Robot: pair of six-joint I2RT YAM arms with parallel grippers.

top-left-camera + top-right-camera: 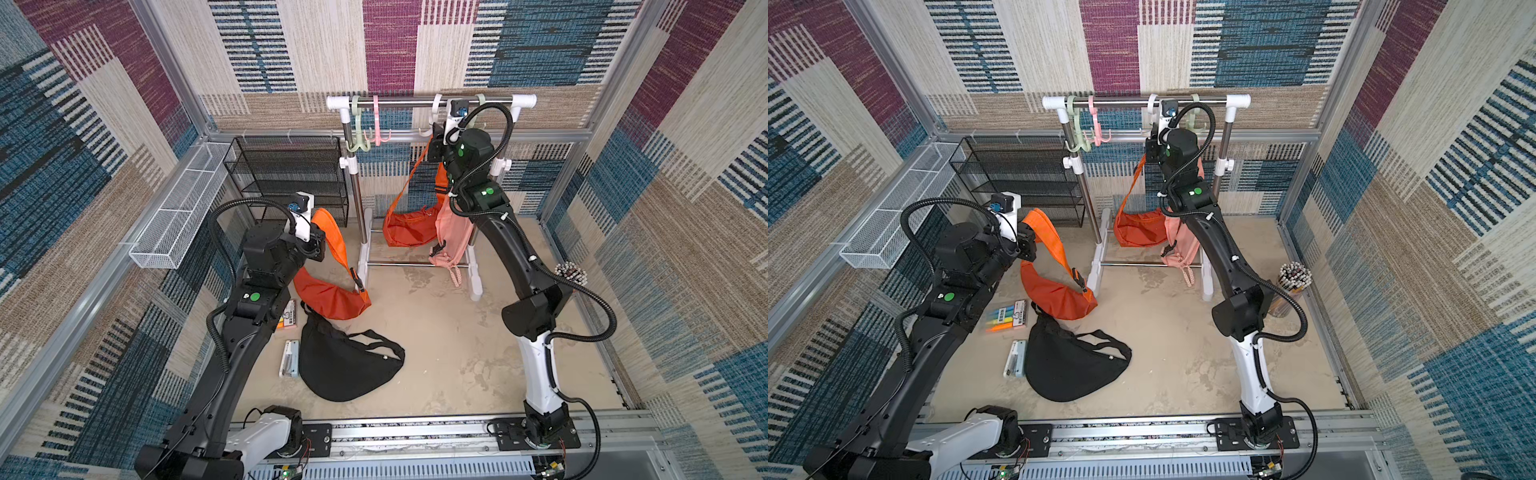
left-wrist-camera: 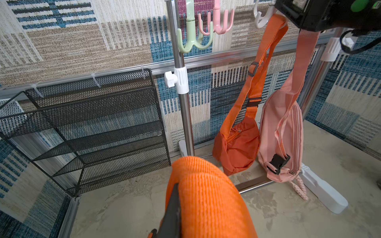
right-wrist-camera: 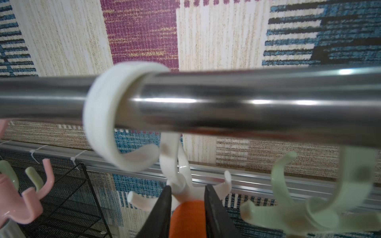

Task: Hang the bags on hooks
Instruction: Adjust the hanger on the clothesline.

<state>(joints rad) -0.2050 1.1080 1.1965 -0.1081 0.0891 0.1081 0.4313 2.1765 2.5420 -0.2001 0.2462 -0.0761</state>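
Observation:
My left gripper [image 1: 318, 240] is shut on the looped strap [image 2: 206, 195] of an orange bag [image 1: 328, 299], lifted in front of the black shelf. The bag's body sags low beside the rack's left foot. A second orange bag [image 1: 409, 228] hangs by its strap from the white hook [image 3: 173, 160] on the steel rail [image 3: 247, 103]. My right gripper [image 3: 188, 186] is up at that hook, its jaws partly open around that strap [image 3: 187, 218]. Free on the rail's left end are a green hook [image 2: 191, 41] and a pink hook [image 2: 218, 24].
A pink bag [image 2: 280, 131] hangs next to the second orange bag. On the floor lie a black bag [image 1: 345, 365], a marker pack [image 1: 1013, 316] and a small box [image 1: 289, 358]. A black mesh shelf [image 1: 291, 178] and a white wire basket [image 1: 178, 216] stand left; a pencil cup [image 1: 1291, 286] right.

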